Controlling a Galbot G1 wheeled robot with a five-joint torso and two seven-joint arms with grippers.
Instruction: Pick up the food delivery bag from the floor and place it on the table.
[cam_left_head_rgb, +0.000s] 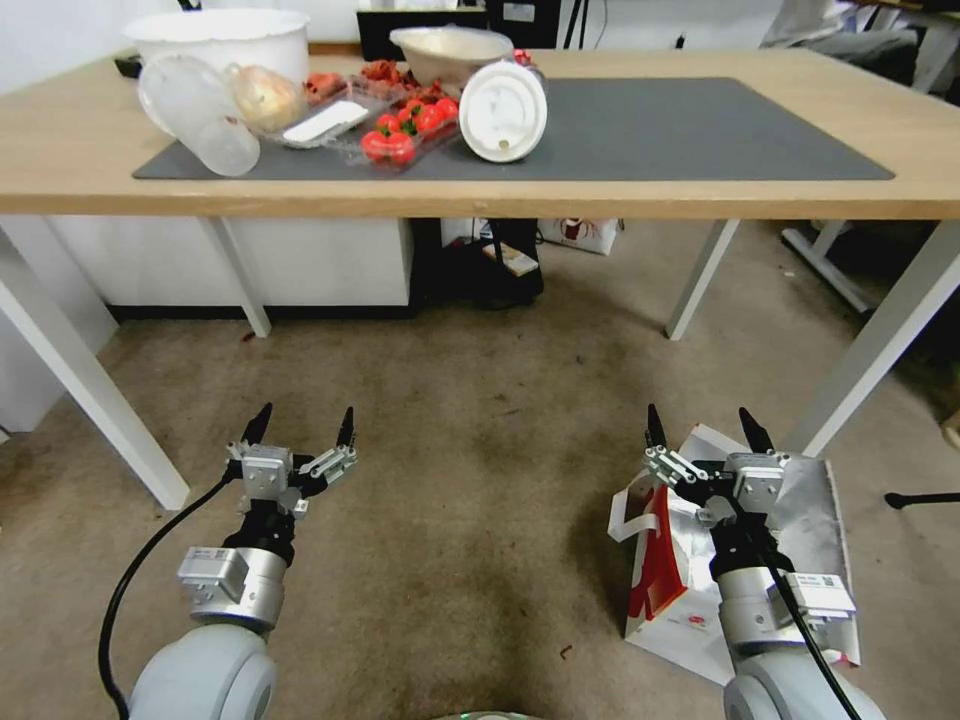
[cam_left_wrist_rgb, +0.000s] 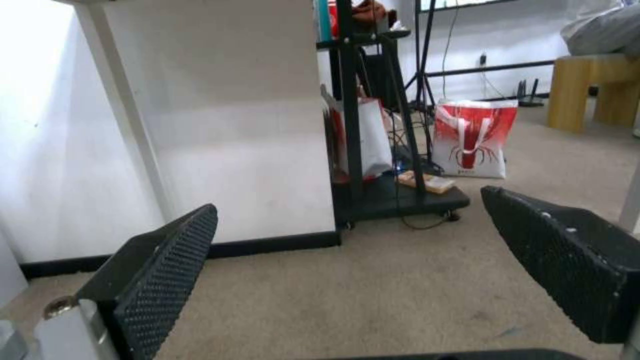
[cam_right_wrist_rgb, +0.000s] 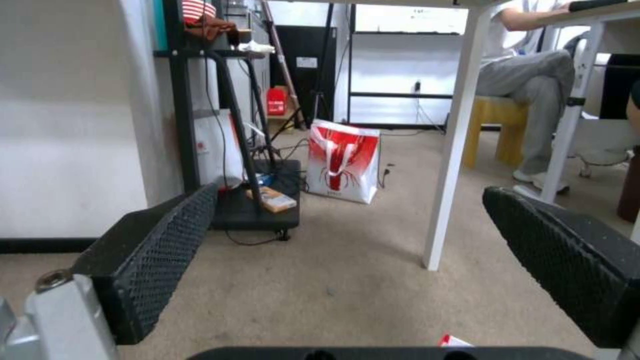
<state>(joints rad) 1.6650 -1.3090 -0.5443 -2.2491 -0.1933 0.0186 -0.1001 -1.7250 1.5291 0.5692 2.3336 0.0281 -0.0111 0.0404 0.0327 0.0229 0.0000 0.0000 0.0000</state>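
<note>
The white paper food delivery bag (cam_left_head_rgb: 668, 560) with red side panels lies on the beige carpet floor (cam_left_head_rgb: 480, 480) directly beneath the open right end effector (cam_left_head_rgb: 700, 430), well right of the open left end effector (cam_left_head_rgb: 301, 428).

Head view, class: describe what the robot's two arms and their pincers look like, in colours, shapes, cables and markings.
Both arms have rounded pale-grey shells and silver cylindrical wrists carrying small white labelled boxes. The left pincer and right pincer each have silver metal blocks and two pointed black fingers with dimpled rubber pads. A black cable loops along each arm.
</note>
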